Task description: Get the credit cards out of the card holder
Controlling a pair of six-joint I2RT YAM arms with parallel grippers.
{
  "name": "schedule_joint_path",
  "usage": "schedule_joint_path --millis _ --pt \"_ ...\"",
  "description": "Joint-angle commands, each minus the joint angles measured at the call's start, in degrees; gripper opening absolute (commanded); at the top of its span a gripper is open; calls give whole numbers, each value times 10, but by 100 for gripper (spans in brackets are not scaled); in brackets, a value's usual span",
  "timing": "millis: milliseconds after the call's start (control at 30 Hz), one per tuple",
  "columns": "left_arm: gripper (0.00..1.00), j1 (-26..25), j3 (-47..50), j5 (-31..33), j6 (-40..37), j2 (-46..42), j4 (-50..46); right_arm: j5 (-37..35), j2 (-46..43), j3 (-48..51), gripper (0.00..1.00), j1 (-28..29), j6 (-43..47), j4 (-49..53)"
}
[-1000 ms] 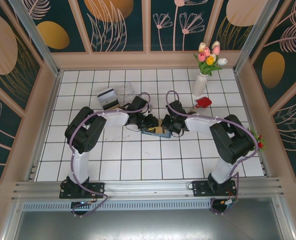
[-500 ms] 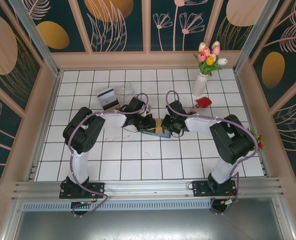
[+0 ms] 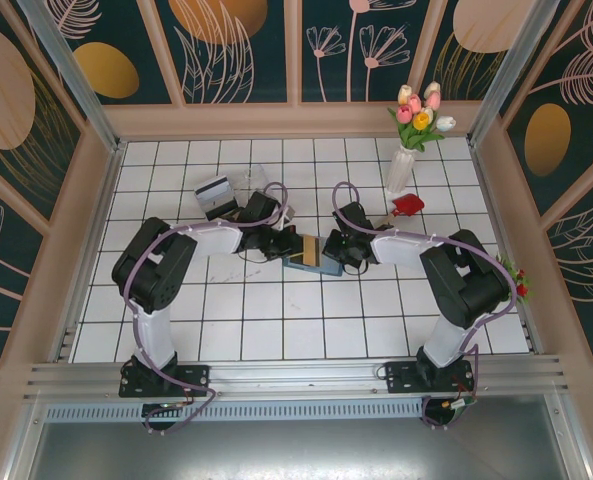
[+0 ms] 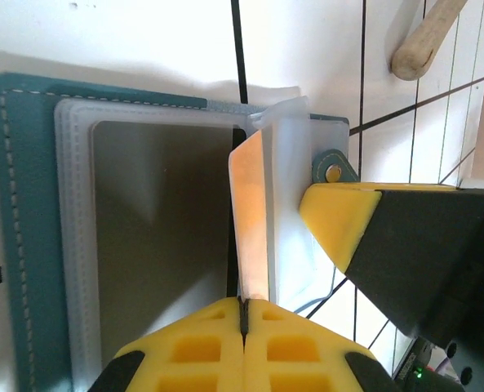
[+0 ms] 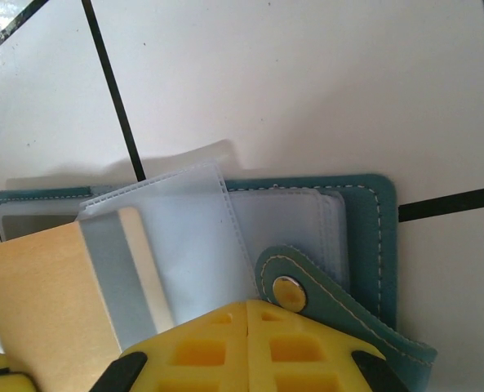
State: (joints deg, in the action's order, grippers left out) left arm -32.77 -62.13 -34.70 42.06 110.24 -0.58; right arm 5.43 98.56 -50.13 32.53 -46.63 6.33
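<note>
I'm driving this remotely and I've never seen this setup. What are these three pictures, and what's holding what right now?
Two robot arms are bolted at the near edge of a tiled table. The top picture looks down from above and behind them; the other two come from cameras on each wrist, with yellow fingers at the bottom. The left gripper is shut on a tan card, standing on edge over the teal holder. The right gripper is shut at the holder's snap strap; whether it pinches anything is unclear. Farther back lie a striped card, a clear box and a vase.
</note>
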Motion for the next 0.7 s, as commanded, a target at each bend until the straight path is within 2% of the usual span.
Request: schedule_joint_path --millis 0,200,433,567,667 --pt "0 7 4 4 -40 -28 -46 -24 13 27 8 -8 2 68" --pt "0 18 -6 51 -88 -71 -125 28 -60 10 12 -8 26 42" --pt "0 18 -30 107 -130 -151 -167 54 -152 -14 25 13 30 -2" --pt "0 17 -44 135 -154 -175 -180 79 -183 -5 40 -1 54 -34" --pt "0 18 -52 136 -169 -190 -180 120 -199 3 56 -9 99 -66"
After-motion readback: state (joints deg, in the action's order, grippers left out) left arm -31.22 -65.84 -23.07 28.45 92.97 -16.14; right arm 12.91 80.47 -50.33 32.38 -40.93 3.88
